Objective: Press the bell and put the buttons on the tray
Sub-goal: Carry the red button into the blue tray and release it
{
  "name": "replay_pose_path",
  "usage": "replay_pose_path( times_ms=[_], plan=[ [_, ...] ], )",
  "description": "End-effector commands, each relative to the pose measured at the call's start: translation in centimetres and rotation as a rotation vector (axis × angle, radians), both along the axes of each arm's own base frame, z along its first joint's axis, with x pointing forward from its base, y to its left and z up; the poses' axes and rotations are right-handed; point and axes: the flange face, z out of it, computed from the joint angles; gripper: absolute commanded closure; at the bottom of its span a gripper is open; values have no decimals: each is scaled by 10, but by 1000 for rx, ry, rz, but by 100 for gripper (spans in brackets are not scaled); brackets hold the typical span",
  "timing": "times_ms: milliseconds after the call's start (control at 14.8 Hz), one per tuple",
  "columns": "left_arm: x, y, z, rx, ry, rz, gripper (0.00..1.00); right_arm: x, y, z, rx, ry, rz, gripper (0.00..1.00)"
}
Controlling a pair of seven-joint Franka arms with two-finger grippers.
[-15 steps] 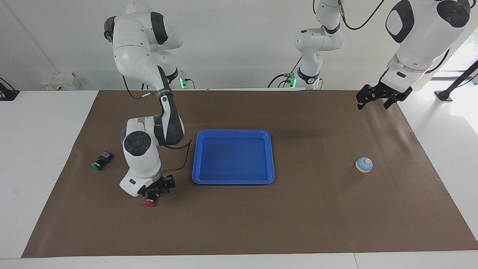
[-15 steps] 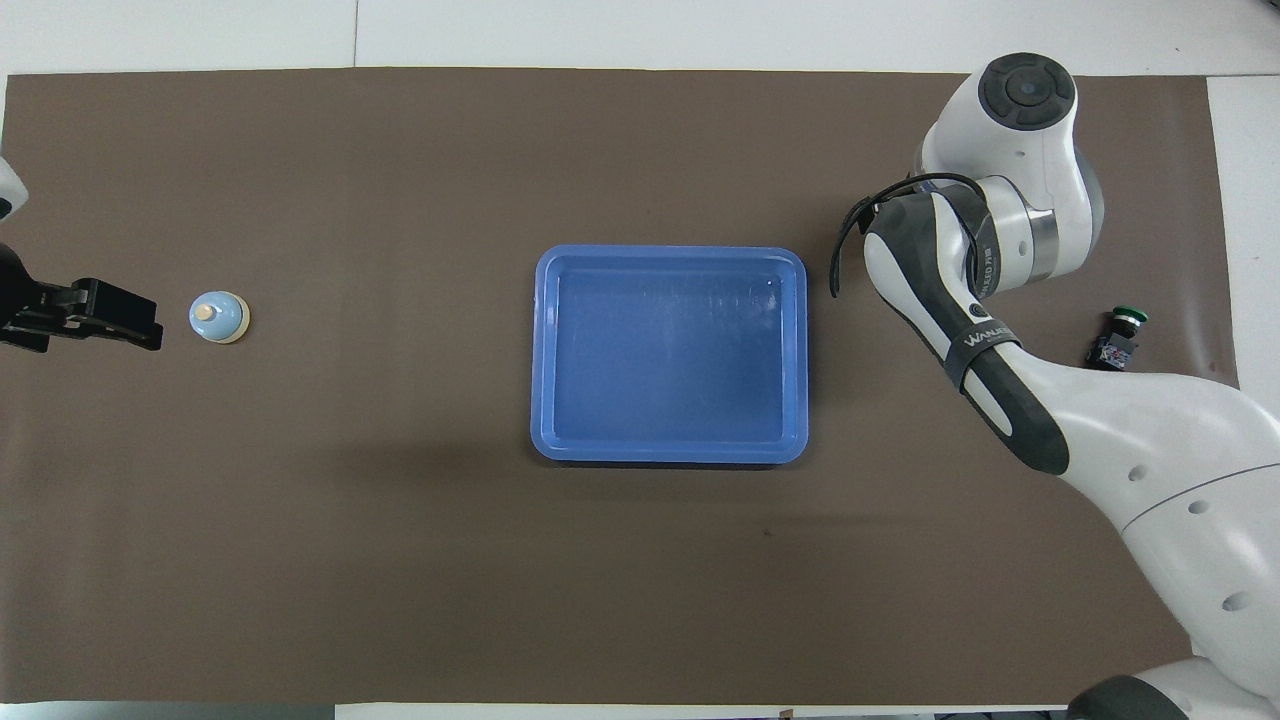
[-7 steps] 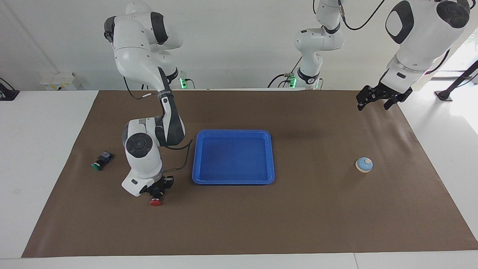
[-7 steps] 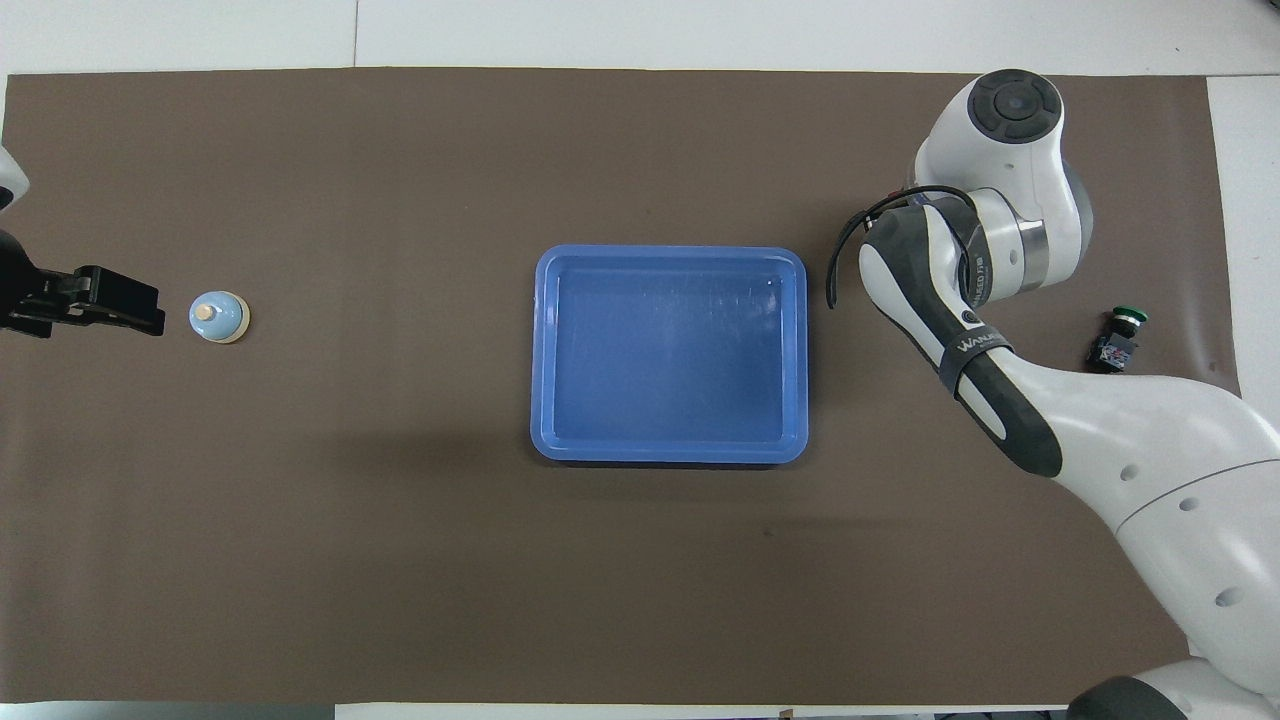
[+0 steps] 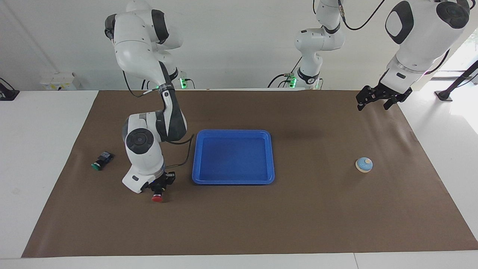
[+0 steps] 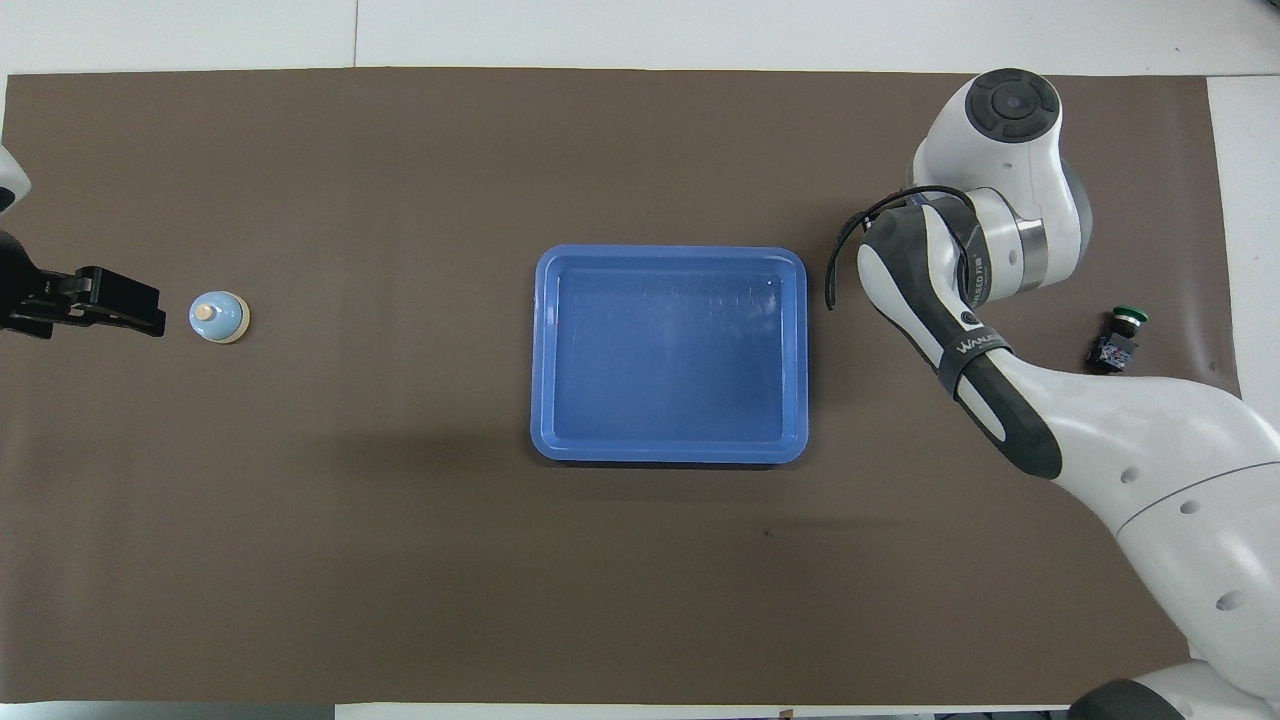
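Green button (image 5: 99, 161) lies on its side on the brown mat (image 5: 239, 224), toward the right arm's end. Right gripper (image 5: 160, 188) is clamped on the red button (image 5: 157, 197), cap down, just over the mat beside the tray (image 5: 233, 179). Tray is empty, mid-table. Bell (image 5: 364, 164) stands toward the left arm's end. Left gripper (image 5: 377, 100) hangs open above the mat, waiting.

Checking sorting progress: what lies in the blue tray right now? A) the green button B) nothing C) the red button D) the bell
B: the tray shows bare blue floor; the right gripper holds the red button over the mat beside it.
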Motion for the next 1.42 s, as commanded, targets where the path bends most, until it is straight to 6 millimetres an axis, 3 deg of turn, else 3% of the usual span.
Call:
replay_pose_path(
  times_ms=[0, 202, 405, 810, 1148, 1215, 1282, 1350],
  plan=[
    [-5, 0, 2, -1, -6, 9, 0, -10, 54, 38, 8, 28, -107, 100],
    [-5, 2, 1, -1, -2, 14, 0, -35, 138, 42, 49, 33, -233, 100],
    [-5, 3, 1, -1, -2, 16, 0, -56, 167, 28, 53, 21, -253, 100],
    [-5, 6, 1, 1, -2, 22, 0, -119, 184, -31, 64, 4, -194, 100],
    [-5, 6, 1, 1, -2, 22, 0, -122, 183, -32, 58, 12, -192, 100],
    [-5, 6, 1, -1, -2, 22, 0, -122, 183, -32, 57, 14, -195, 93],
    [-5, 6, 1, 1, -2, 22, 0, -122, 183, -32, 59, 10, -198, 2],
    [-5, 6, 1, -1, -2, 22, 0, -122, 184, -29, 55, 15, -201, 0]
  ],
)
